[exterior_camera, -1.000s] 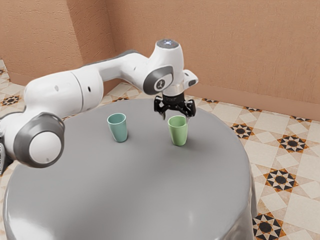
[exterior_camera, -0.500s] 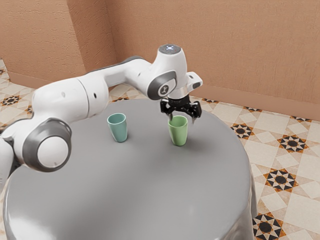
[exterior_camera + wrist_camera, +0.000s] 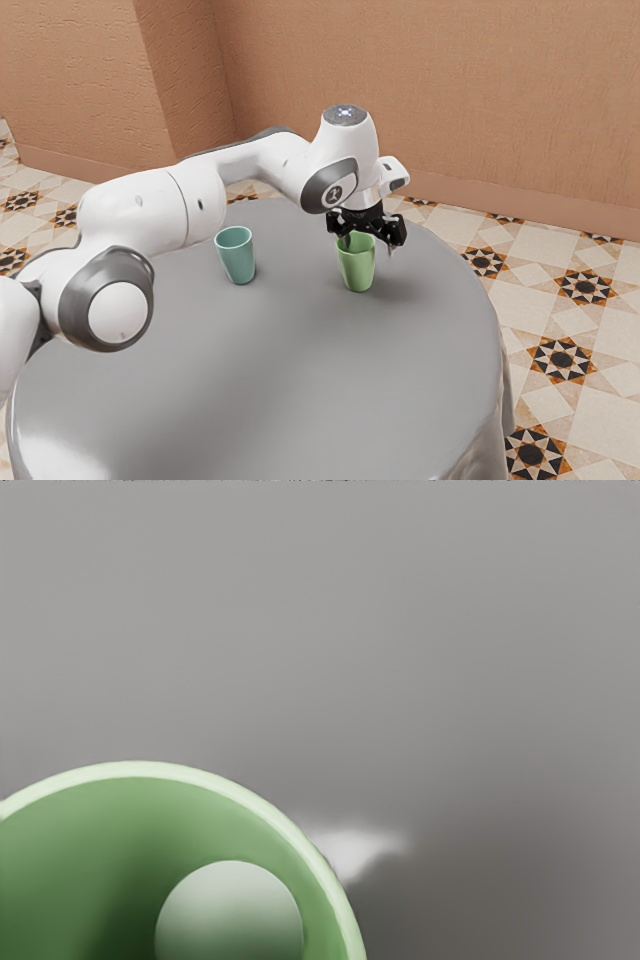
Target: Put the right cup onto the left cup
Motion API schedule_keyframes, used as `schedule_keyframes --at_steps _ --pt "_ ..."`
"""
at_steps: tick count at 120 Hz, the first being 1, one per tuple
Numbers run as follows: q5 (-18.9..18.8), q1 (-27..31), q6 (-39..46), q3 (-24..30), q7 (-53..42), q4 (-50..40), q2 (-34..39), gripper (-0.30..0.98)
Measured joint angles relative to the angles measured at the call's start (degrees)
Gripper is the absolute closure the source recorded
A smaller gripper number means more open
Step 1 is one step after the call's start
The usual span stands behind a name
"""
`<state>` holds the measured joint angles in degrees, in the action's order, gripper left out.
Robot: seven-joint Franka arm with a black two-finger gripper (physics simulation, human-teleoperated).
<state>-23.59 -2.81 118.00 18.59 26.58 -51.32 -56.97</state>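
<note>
Down my claw (image 3: 369, 247) has come, to the top of the green cup (image 3: 357, 270). My fingers are apart, one at the cup's mouth, one just past the rim on the exterior view's right. The cup is smooth, with a pale rim. It stands on the gray table (image 3: 250, 380), mouth up, long way up and down. The blue-green cup (image 3: 238, 262) stands well apart.

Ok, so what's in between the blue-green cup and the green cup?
Just the grey tabletop lies between the blue-green cup and the green cup; the exterior view shows that.
</note>
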Motion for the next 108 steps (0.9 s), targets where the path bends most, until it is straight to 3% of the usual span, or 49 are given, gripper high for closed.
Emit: schedule_keyframes --at_steps 44,108 --pt "-0.54 -0.09 0.30 1.12 -0.92 0.10 -0.84 0.13" --pt "-0.26 -0.09 -0.12 0.66 -1.26 -0.78 -0.85 0.58"
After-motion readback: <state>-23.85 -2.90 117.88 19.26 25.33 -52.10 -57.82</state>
